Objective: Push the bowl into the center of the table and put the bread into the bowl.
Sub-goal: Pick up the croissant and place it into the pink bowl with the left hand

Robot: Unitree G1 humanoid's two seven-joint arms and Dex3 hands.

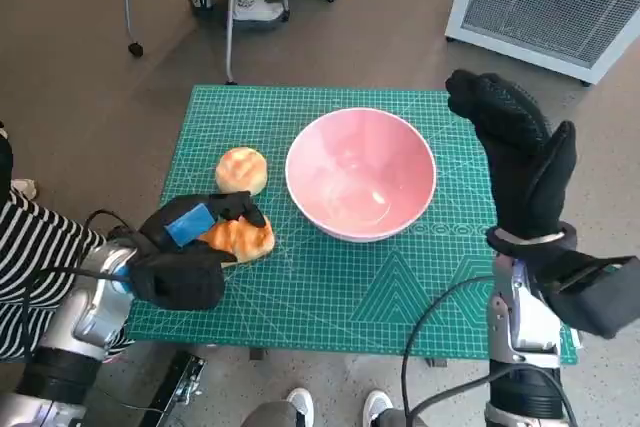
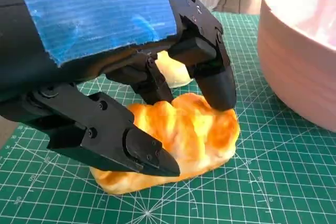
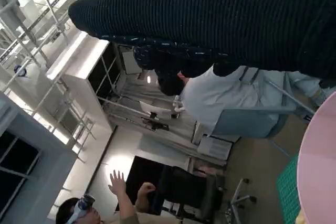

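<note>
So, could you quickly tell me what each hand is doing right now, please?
Left hand: closed around the bread, fingers on it, bread on the mat.
Right hand: open, raised beside the bowl, holding nothing.

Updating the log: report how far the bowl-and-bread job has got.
Looks done: the pink round bowl sits about mid-table on the green cutting mat. In hand: the left hand has its fingers around the golden-orange bread loaf. Left: lifting it into the bowl. The right hand hovers open, holding nothing.
</note>
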